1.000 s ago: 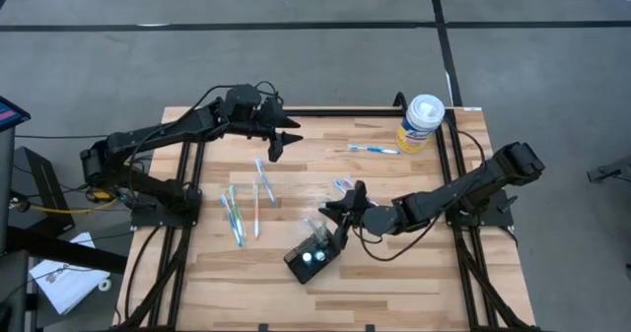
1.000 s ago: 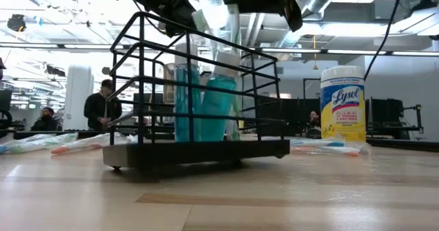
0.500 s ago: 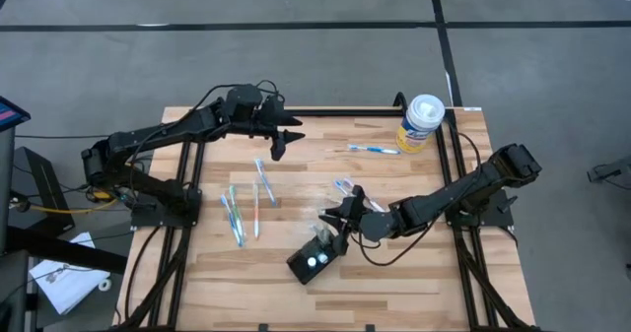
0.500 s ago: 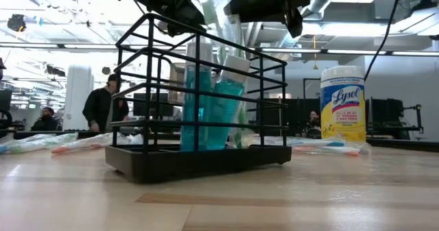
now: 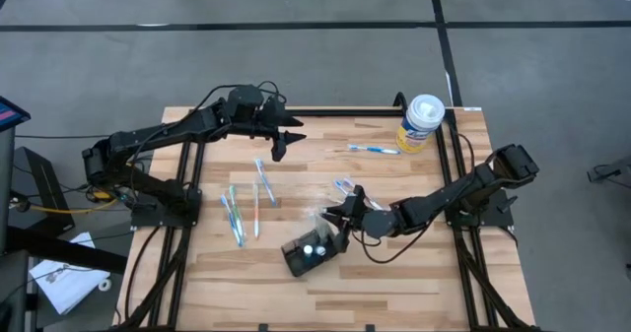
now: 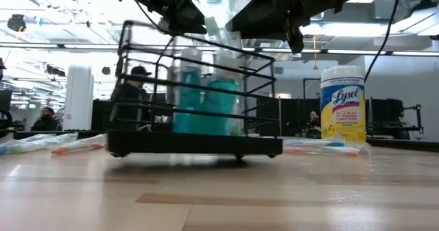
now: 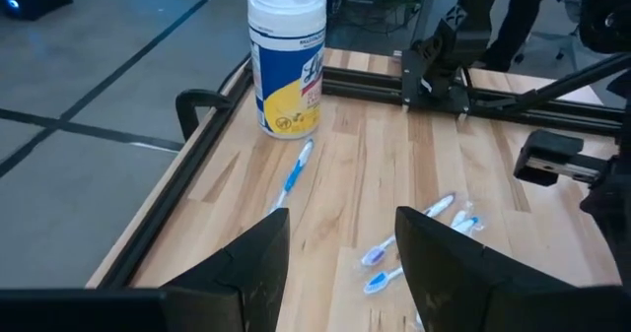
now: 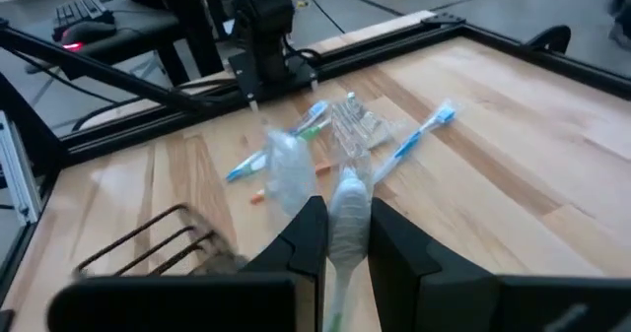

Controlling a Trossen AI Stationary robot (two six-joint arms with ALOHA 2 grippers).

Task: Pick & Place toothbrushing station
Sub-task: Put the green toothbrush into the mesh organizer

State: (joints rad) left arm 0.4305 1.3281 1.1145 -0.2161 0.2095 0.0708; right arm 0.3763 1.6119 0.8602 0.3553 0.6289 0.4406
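The station, a black wire rack on a black base holding teal tubes, now sits flat on the table's near middle; half a second ago it was tipped up on one edge. From above it has also turned and slid slightly toward the table's left.

The right claw reaches over the station's top, its fingers pinched nearly shut on a clear-wrapped toothbrush.

The left claw hangs open over the far left of the table, unchanged.

The table is pale wood planks in a black frame. Wrapped toothbrushes lie scattered left of the station.

At the far right corner stands a white and yellow canister labelled "Lysol".

Beyond lies a bright open workshop with a person standing in dark clothes.
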